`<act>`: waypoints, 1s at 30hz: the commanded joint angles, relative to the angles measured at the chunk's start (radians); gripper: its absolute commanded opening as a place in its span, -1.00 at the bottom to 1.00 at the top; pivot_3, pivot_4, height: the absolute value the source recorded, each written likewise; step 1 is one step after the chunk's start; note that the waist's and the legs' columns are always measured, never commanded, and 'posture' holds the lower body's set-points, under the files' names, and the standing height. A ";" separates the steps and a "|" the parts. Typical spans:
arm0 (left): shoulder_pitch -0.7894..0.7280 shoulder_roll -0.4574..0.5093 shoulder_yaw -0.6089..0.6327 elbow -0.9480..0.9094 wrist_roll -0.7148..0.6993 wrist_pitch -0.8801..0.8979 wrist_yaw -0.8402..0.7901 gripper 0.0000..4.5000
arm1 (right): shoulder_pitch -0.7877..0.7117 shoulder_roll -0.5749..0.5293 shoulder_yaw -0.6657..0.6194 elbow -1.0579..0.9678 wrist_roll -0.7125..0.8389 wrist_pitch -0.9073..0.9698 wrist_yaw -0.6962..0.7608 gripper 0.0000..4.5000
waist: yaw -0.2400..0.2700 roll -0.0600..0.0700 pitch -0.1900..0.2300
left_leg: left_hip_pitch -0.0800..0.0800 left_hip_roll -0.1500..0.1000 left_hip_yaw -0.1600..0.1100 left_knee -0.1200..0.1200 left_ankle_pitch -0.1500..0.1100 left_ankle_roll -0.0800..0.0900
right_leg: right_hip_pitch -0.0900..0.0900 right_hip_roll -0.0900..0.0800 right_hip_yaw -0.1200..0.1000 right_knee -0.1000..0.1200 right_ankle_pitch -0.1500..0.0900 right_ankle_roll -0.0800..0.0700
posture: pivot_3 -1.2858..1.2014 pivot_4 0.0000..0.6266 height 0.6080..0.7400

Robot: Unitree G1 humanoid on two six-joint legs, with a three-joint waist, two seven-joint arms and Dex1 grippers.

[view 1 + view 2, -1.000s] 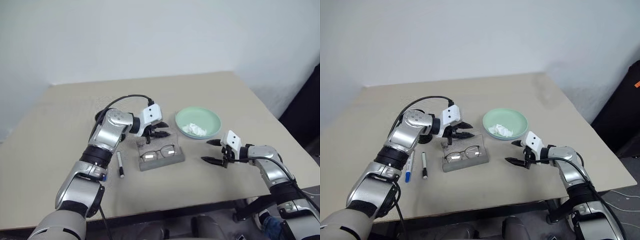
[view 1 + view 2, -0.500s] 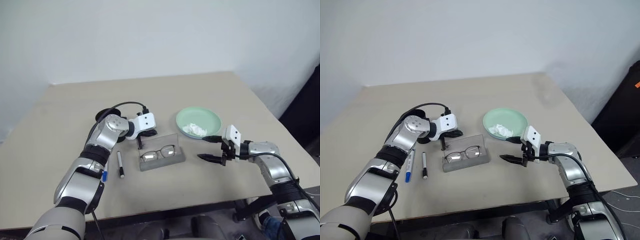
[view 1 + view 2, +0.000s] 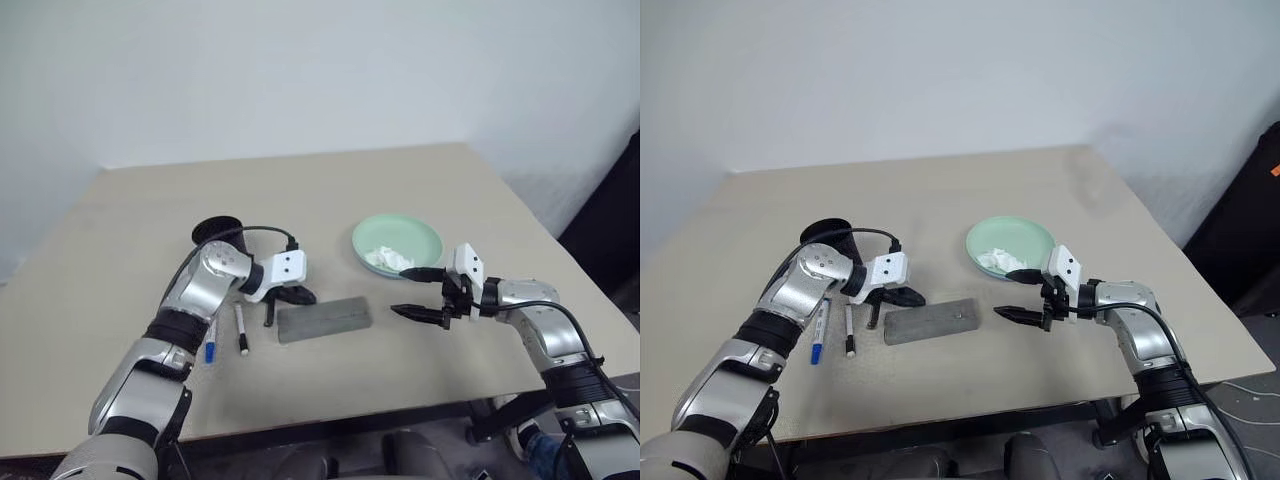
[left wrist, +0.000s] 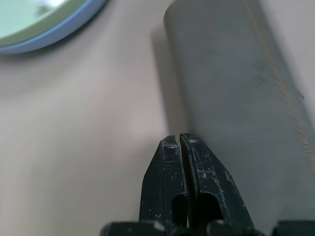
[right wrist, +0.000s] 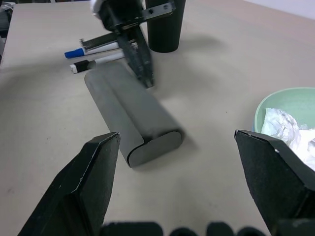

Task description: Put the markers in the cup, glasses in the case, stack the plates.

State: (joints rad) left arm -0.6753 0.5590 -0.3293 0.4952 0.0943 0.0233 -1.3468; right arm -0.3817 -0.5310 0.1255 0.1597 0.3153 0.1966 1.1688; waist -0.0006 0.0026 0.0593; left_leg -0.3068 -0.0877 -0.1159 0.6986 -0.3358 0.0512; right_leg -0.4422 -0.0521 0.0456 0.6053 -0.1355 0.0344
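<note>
Closed grey case point(image 3: 323, 319), flat on the tabletop point(image 3: 440, 180), long side across the front of the scene, roughly midway between the two arms. Grey all over from above, one rounded end turned toward the right wrist view.

At the case's left end: left hand point(image 5: 147, 78), fingers pressed tight together with nothing between them, angled down and to the right. Tips down by the case's edge in the right wrist view; touching or just clear, cannot tell. From the left wrist view, shut black fingers point(image 4: 165, 162) over bare tabletop just beside the case's long side.

Just left of that hand, two markers side by side, both lying flat and pointing front to back: black-capped marker point(image 3: 241, 330) nearer the case, blue-capped marker point(image 3: 211, 345) beyond it, partly under the left forearm. Neither one touched.

Behind the markers, black cup point(image 3: 217, 230), upright, partly hidden by the left arm.

Right of the case, apart from it: right hand point(image 3: 398, 290), fingers spread wide, empty, held above the tabletop and pointing left toward the case.

Behind and just beside that hand, mint green plate point(image 3: 397, 243) with a crumpled white tissue point(image 3: 386, 260) in it. Seen from the left wrist view, light blue plate point(image 4: 74, 27) as a rim directly under the green one.
</note>
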 commanded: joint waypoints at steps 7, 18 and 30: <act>0.101 0.059 0.000 -0.229 -0.041 0.070 -0.020 -0.99 | -0.023 0.006 -0.019 -0.026 0.010 -0.012 -0.008 0.80 | 0.000 0.000 0.000 | 0.000 0.000 0.000 0.000 0.000 0.000 | 0.000 0.000 0.000 0.000 0.000 0.000 | 0.03 -1.00 1.00; 0.202 0.003 0.226 -0.395 -0.117 0.272 0.342 -0.99 | -0.029 0.015 -0.005 -0.014 0.005 -0.019 0.001 0.80 | -0.001 0.000 0.000 | 0.000 0.001 0.000 0.000 0.000 0.000 | -0.001 0.000 0.000 0.000 0.000 0.000 | 0.03 -1.00 1.00; 0.578 -0.175 0.398 -1.038 -0.084 0.852 0.832 -0.99 | -0.099 0.047 0.035 0.094 -0.005 -0.045 0.077 0.80 | 0.004 -0.001 0.000 | 0.002 0.003 0.000 -0.001 -0.001 -0.002 | 0.002 0.001 -0.002 0.000 0.000 0.000 | 0.03 -1.00 1.00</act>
State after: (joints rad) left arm -0.1092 0.4022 0.0371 -0.4523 -0.0003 0.8268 -0.5865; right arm -0.4462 -0.4881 0.1695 0.2440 0.3116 0.1758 1.2277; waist 0.0033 0.0021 0.0598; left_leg -0.3047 -0.0850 -0.1162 0.6978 -0.3364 0.0490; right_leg -0.4404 -0.0513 0.0438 0.6055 -0.1355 0.0344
